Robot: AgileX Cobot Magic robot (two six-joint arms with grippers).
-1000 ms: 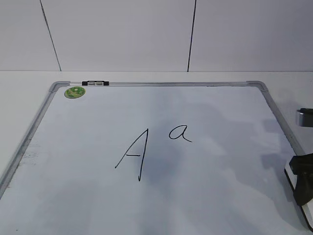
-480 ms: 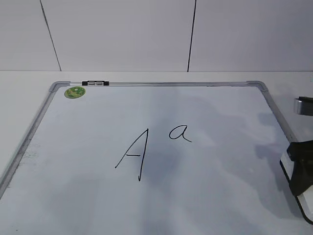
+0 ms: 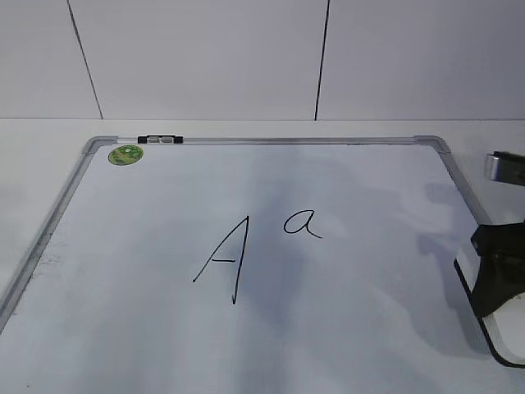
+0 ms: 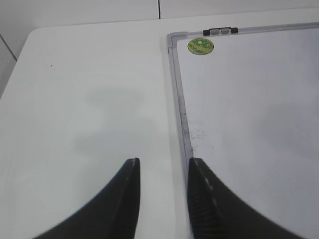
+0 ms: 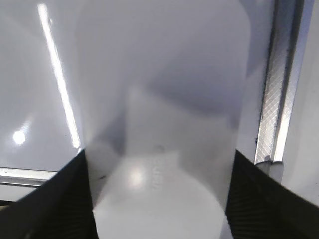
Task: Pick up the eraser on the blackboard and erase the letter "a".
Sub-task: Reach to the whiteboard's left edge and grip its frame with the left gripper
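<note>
The eraser [image 5: 162, 129] is a white, smooth plastic block with rounded corners. In the right wrist view its long axis runs straight away from the camera, with faint embossed marking on top. The right tool [image 5: 159, 194] clamps it across its width, ribbed black fingers [image 5: 60, 199] pressed to both long sides. In the exterior view it sits at the near right edge of the blackboard [image 3: 271, 141], beside the grey metal frame. The letter "a" [image 3: 302, 224], thin black marker, lies mid-board, right of a larger capital A [image 3: 223, 261]. The left tool [image 4: 162, 199] hangs parted and empty over the white desk [image 4: 89, 99] at the board's left frame.
</note>
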